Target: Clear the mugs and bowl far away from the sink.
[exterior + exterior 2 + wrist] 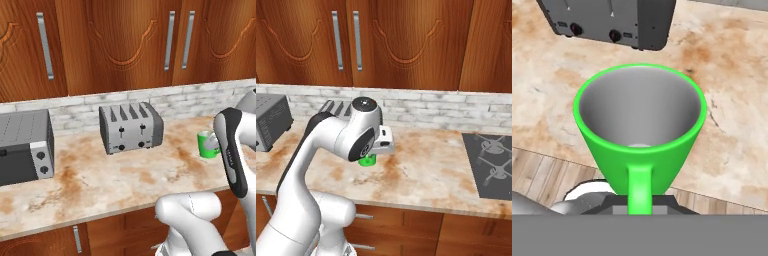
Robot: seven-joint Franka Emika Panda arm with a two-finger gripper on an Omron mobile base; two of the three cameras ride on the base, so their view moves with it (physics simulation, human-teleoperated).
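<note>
Green mug (639, 130) sat upright on the marble counter (100, 180), at 4 o'clock from the toaster (130, 127), well apart from the toaster oven (25, 147) at 9. Judged light, rigid, glossy, so slip-prone; handle at 6 o'clock in hand view was the best hold. Gripper (639, 209) pinched nearly closed on that handle. Stove (491, 162) far at 3.

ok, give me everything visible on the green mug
The green mug is bright glossy green outside and grey inside, with a tapered body, one handle and nothing in it. It stands upright, mouth up, over the marbled counter right of the toaster. The gripper is shut on its handle. Whether its base touches the counter can't be told.
</note>
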